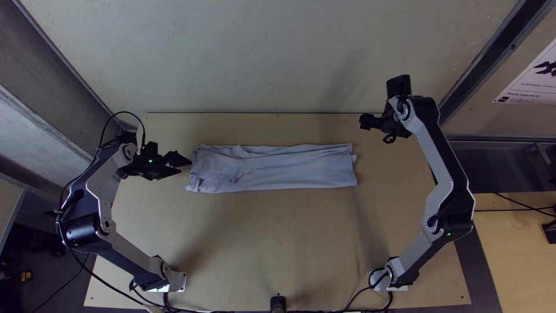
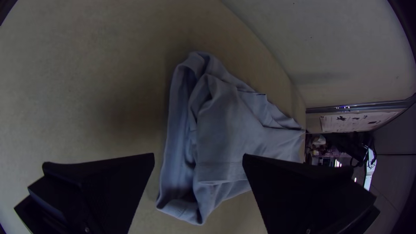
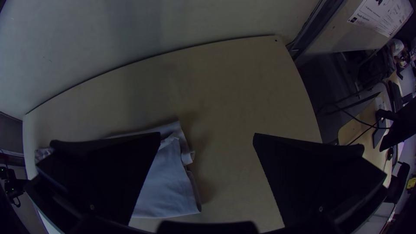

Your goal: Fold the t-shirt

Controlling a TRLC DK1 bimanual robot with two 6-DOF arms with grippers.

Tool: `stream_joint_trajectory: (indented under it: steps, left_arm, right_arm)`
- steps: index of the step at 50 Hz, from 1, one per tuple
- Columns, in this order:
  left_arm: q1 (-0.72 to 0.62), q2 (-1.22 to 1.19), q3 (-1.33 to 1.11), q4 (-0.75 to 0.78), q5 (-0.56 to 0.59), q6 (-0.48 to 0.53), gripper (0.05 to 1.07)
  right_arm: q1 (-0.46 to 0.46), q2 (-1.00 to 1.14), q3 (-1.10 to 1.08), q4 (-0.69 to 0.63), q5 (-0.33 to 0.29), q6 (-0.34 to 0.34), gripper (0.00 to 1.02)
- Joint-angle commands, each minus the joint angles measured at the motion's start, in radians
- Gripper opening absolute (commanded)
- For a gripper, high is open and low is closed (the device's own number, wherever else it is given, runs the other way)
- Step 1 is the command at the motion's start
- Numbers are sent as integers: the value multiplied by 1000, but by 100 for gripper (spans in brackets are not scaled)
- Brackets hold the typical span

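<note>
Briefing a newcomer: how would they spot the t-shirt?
On the light wooden table, toward its far edge, lies the t-shirt, folded into a long, pale blue-grey strip. Its soft wrinkles set it apart from the black left gripper near one end.

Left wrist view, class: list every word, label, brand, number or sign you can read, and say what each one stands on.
White sheet: bears print, too small to read.
T-shirt: no writing that can be made out.
So there is nothing to quote.
</note>
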Motion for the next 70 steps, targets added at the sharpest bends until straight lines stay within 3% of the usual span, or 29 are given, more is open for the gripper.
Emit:
stream_joint_trajectory:
  steps: [1, 13, 26, 40, 54, 60, 66, 70]
  left_arm:
    - [24, 60, -17, 1, 31, 57, 103]
    - [33, 158, 16, 1, 42, 111, 103]
    - [29, 235, 45, 0, 145, 76, 103]
    - [-54, 258, 42, 12, 152, 54, 103]
    - [-214, 264, 26, 103, 66, -59, 103]
    - [-279, 267, 16, 179, -82, -147, 103]
    - [-335, 261, 23, 175, -188, -175, 90]
    - [-372, 236, 8, 182, -308, -176, 65]
  right_arm:
    - [18, -27, -21, 1, 6, -5, 98]
    - [30, -34, -28, 1, 6, -9, 98]
    - [55, -41, -64, 2, 9, -9, 98]
    - [58, -44, -68, 2, 13, -9, 98]
    - [66, -47, -96, 2, 18, -1, 98]
    - [73, -57, -114, 5, 19, 5, 98]
    - [76, -69, -146, 15, 21, 13, 98]
    - [78, -81, -176, 28, 21, 21, 98]
